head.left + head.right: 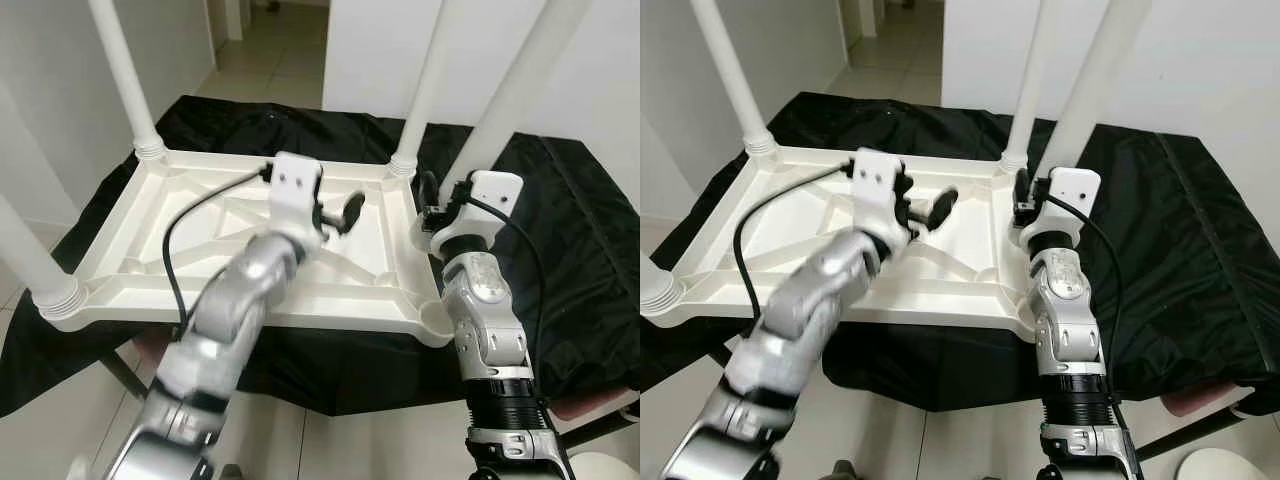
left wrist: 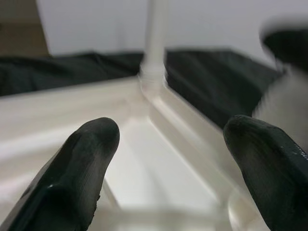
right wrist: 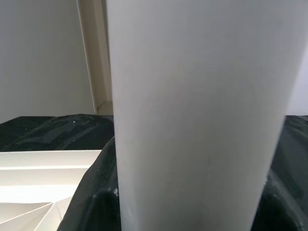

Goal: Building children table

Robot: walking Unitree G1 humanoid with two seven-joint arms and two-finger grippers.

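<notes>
The white plastic children's table (image 1: 150, 290) lies upside down on a black cloth. Three white legs stand in its corner sockets: far left (image 1: 125, 75), far right (image 1: 425, 85) and near left (image 1: 25, 250). My left gripper (image 1: 340, 215) hovers open over the ribbed underside, close to the far right corner, and nothing lies between its fingertips (image 2: 91, 144). My right gripper (image 1: 432, 212) sits just outside the table's right rim, shut on a fourth white leg (image 1: 510, 90) that rises tilted up and to the right. That leg (image 3: 192, 115) stands very close in the right wrist view. The near right corner socket (image 1: 437, 320) holds nothing.
The black cloth (image 1: 570, 250) covers a low surface that stretches well right of the table. Tiled floor (image 1: 60, 420) lies in front, and white walls (image 1: 380, 50) with a doorway stand behind. A pink edge (image 1: 600, 405) pokes out under the cloth at the near right.
</notes>
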